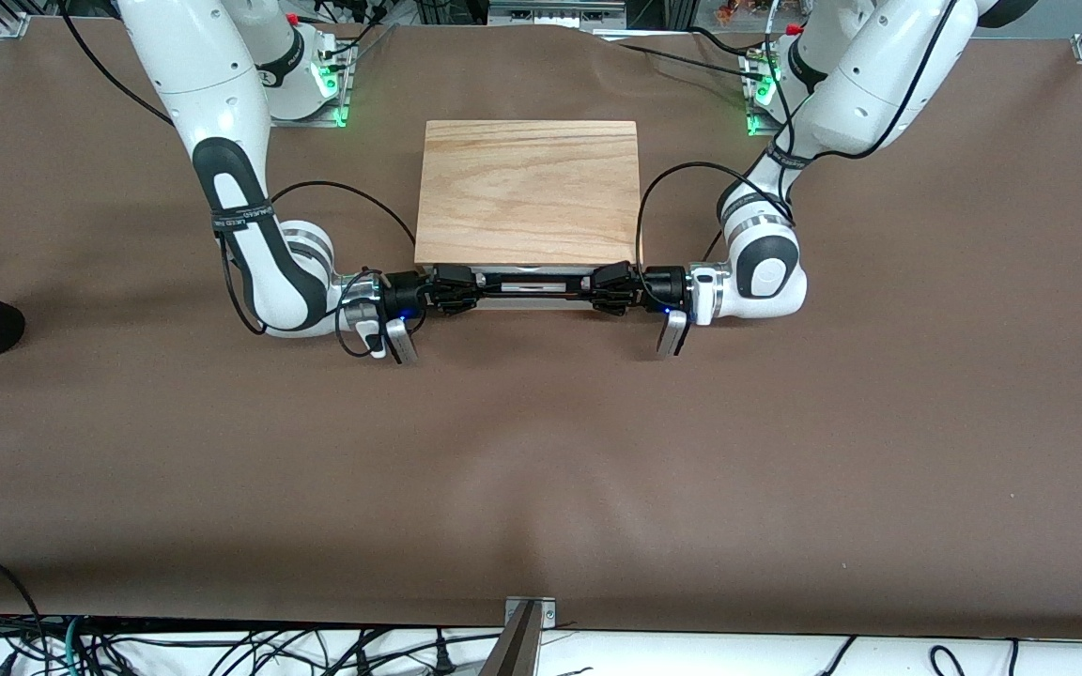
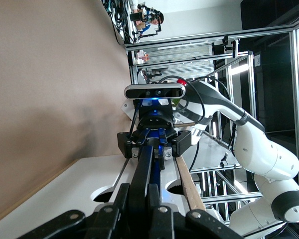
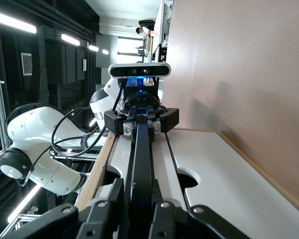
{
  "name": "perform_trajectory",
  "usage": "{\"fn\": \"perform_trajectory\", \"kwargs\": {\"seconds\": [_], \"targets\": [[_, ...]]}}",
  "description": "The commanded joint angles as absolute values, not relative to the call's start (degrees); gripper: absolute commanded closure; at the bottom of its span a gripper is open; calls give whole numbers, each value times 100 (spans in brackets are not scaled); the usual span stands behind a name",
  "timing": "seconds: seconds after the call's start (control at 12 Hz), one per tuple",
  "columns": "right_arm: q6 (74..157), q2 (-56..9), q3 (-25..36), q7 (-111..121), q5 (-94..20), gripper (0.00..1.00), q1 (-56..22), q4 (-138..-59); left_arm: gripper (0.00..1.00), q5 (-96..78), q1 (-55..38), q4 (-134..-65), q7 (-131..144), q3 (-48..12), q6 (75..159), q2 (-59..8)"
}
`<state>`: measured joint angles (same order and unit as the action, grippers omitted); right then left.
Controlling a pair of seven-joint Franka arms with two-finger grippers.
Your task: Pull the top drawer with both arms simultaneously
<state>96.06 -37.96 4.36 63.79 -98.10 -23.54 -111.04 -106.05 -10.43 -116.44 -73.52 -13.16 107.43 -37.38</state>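
A robotics lab, no doubt: two white arms [image 1: 250, 235] bolted beside a brown-covered counter [image 1: 541, 469], aluminium framing [image 2: 294, 99] around it, loose cables [image 1: 222, 648] along the counter's edge, strip lights [image 3: 74, 40] overhead, and a person [image 3: 141, 31] well apart from it.

A brown cover [image 1: 541, 469] is lying over the bench, wrinkling slightly near its edges. Black cables [image 1: 222, 652] are trailing along the white floor at the camera's edge. Aluminium frame posts [image 2: 294, 99] are standing around the cell, and ceiling strip lights [image 3: 74, 40] are glowing over dark panels
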Motion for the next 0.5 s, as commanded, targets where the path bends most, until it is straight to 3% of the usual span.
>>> {"fn": "perform_trajectory", "kwargs": {"seconds": [0.0,0.42], "targets": [[9650,-3841,448,6618,-9835,82,-2206,-11162,100,-10608,-1195,-11628,-7453,-1380,11276,-4061],[9668,-3920,448,6618,-9835,78,-2118,-11153,100,-10608,-1195,-11550,-7410,-1380,11285,-4087]]}}
